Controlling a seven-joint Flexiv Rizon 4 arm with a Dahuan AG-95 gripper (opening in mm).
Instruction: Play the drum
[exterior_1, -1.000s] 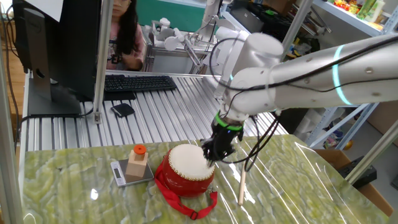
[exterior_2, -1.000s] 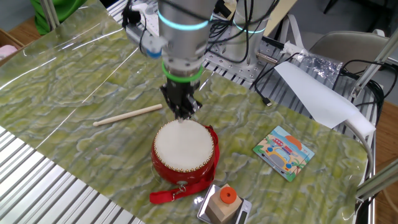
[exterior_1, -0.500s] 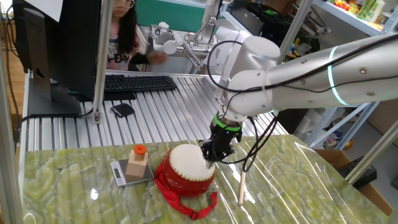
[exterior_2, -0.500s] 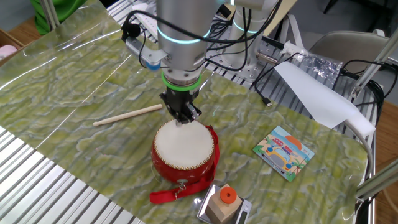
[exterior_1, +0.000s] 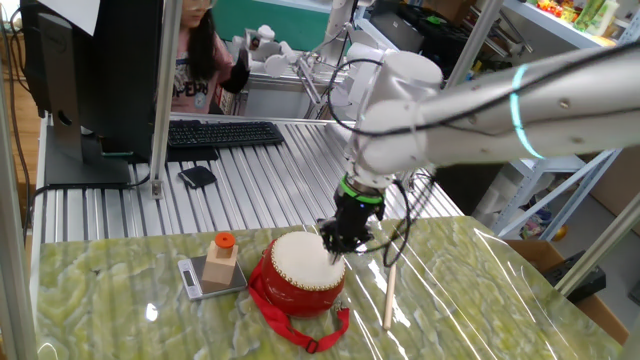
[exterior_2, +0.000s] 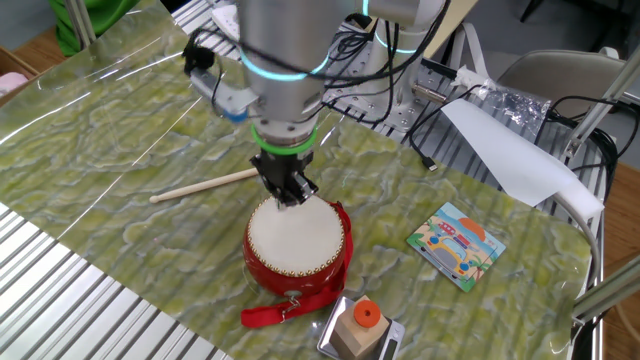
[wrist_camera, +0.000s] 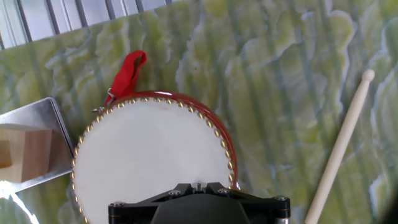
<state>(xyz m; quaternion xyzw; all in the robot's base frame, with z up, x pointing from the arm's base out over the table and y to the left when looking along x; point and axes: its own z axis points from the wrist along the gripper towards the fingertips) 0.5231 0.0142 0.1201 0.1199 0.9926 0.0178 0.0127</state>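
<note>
Hovering over the far edge of the cream skin, the gripper (exterior_2: 287, 192) is being kept clenched on nothing, fingers pointing straight down at the drum (exterior_2: 295, 244), which is sitting on the green marbled table (exterior_2: 120, 140) beside a wooden block (exterior_2: 357, 330); the wooden drumstick (exterior_2: 206, 185) is lying unused nearby, so tapping appears to be being done with bare fingertips; whether the skin is being touched cannot be told, the tips being cut off in the hand view
</note>
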